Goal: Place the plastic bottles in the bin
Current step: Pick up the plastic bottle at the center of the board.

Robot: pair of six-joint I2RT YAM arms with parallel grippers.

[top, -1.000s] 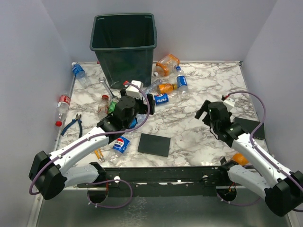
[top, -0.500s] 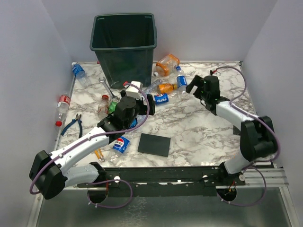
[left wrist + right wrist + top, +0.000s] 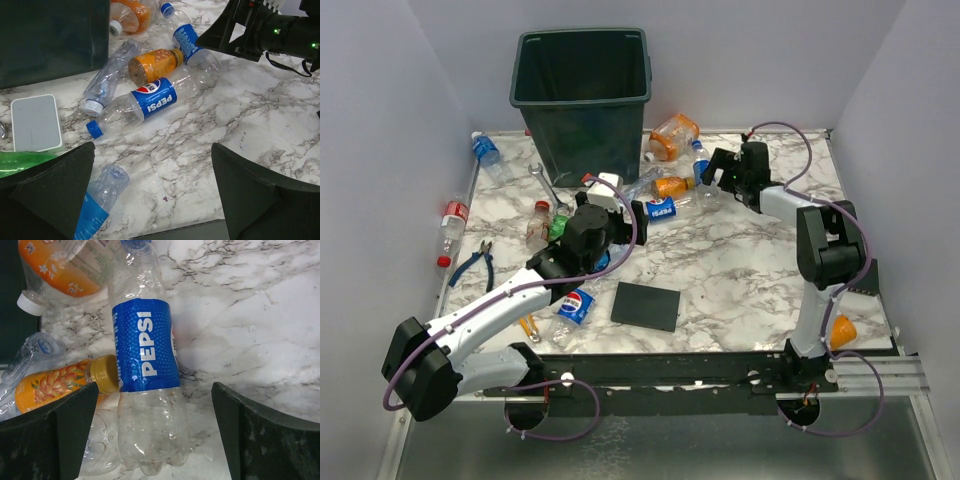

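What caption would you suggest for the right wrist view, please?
Open right gripper above a Pepsi bottle on the marble table, an orange bottle beside it.

A clear Pepsi bottle (image 3: 145, 347) with a blue label lies on the marble tabletop (image 3: 260, 315), blue cap away from the camera. The right gripper (image 3: 155, 390) hangs over its lower half, black fingers (image 3: 55, 435) spread wide to either side. A small orange juice bottle (image 3: 50, 387) touches its label with a gold cap. A larger orange-labelled bottle (image 3: 60, 265) with a white cap lies beyond.
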